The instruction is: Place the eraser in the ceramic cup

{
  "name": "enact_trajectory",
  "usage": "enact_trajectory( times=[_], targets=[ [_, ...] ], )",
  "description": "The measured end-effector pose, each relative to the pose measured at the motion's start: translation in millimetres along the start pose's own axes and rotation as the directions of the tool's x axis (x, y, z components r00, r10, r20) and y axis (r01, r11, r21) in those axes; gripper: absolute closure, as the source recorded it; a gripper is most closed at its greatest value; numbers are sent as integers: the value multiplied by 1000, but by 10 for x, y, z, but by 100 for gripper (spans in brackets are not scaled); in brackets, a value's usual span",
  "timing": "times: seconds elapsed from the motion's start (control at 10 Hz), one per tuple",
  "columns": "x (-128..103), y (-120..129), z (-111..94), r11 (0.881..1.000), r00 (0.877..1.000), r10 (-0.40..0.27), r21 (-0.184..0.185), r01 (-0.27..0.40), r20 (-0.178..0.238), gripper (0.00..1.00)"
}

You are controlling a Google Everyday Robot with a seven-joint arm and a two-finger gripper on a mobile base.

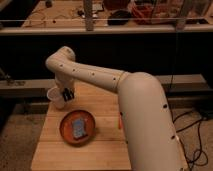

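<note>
Gripper (67,93) closed, just beside the cup (56,97); plate (63,131) close in front; arm (95,75) overhanging one side of the table (105,147); open wood between plate and arm
</note>
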Motion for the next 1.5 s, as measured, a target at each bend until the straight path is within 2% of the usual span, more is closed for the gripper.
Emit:
enact_trajectory(
  times=[1.5],
  targets=[
    [15,-13,36,1000,1000,-13,19,13,2,93]
  ],
)
